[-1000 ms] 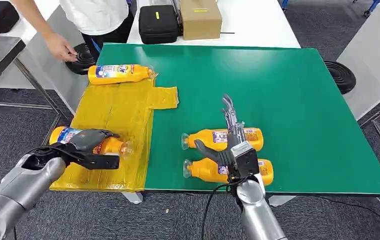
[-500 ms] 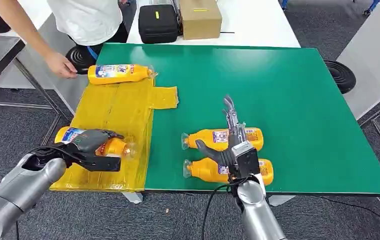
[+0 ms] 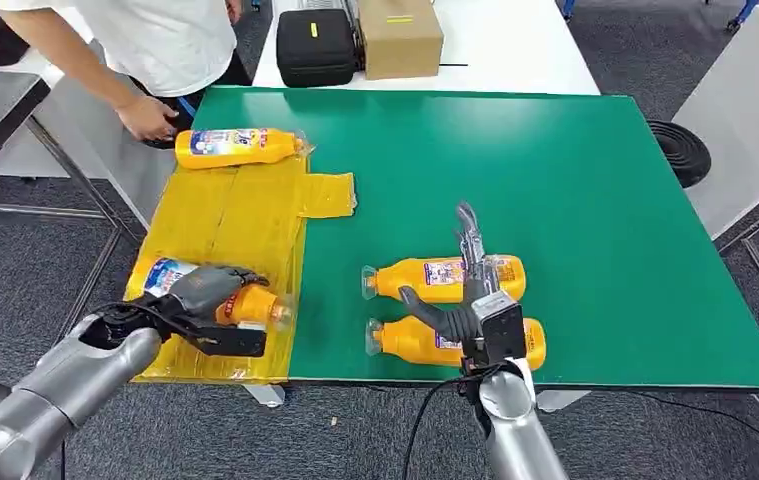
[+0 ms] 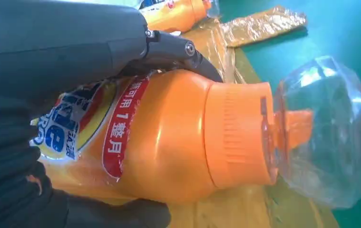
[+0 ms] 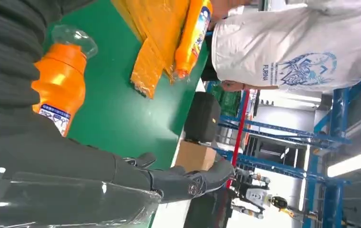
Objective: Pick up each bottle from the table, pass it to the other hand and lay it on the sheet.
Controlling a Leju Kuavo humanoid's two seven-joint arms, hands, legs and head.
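**Bottle in left hand, low over the sheet**

My left hand [image 3: 198,300] grips a bottle [image 3: 223,296] on its side, cap toward the green bench [image 3: 575,180], long axis across the yellow sheet [image 3: 225,220], near edge. My right hand [image 3: 467,285], fingers spread, holding nothing, hovers over two lying bottles [image 3: 445,278]. Farther off, another bottle [image 3: 235,147] lies at the sheet's far end, a person's hand [image 3: 150,118] beside it.

Bright, even indoor light, soft shadows, wrist views slightly blurred.
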